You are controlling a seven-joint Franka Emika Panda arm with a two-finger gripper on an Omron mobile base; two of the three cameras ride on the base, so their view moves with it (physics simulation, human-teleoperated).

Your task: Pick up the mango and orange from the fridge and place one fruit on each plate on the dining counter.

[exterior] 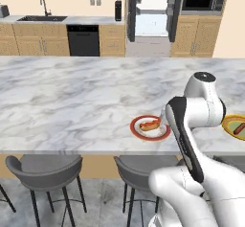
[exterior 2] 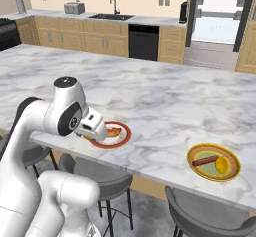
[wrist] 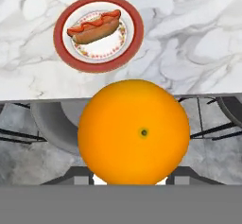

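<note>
A bright orange (wrist: 133, 132) fills the middle of the hand view, with my gripper (wrist: 132, 173) shut on it; the fingers are mostly hidden behind the fruit. It hangs over the near edge of the dining counter (exterior: 72, 101), just short of the red-rimmed plate (wrist: 134, 34), which carries a hot dog (wrist: 94, 27). A sliver of the orange (exterior 2: 86, 137) shows under my hand next to the red plate (exterior 2: 122, 140). The yellow-rimmed plate (exterior 2: 200, 170) holds a sausage and a yellow mango (exterior 2: 222, 166). Across the room the fridge (exterior: 152, 10) stands open.
Grey stools (exterior: 45, 168) stand under the counter's near edge, one directly below the orange (wrist: 52, 119). Along the back wall are the sink counter (exterior: 43, 19), a black dishwasher (exterior: 83, 40) and a built-in microwave (exterior: 201, 1). The marble top is bare left of the red plate.
</note>
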